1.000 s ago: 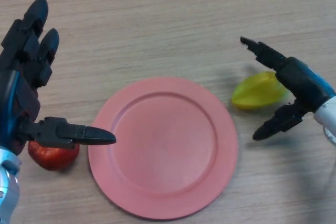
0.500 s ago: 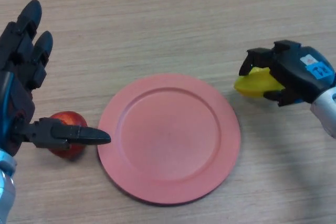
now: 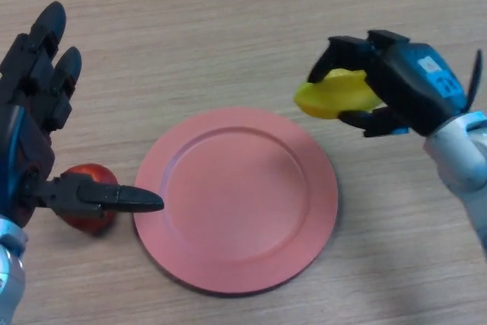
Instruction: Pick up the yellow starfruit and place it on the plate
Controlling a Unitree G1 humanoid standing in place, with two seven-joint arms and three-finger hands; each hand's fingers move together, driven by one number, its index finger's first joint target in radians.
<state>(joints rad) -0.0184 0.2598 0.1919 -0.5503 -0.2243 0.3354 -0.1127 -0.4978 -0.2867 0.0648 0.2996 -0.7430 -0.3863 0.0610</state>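
The yellow starfruit point(image 3: 332, 94) is held in my right hand point(image 3: 399, 83), whose fingers and thumb curl round it. It hangs above the table, just past the upper right rim of the pink plate point(image 3: 236, 199). The plate lies flat in the middle of the wooden table and holds nothing. My left hand point(image 3: 38, 135) is open at the left edge, fingers straight, thumb pointing toward the plate.
A red apple point(image 3: 87, 203) lies on the table left of the plate, partly behind my left thumb. The wooden table point(image 3: 228, 28) stretches beyond the plate.
My right hand closed on the starfruit, lifted it off the table and carried it left toward the plate. The left hand stayed in place.
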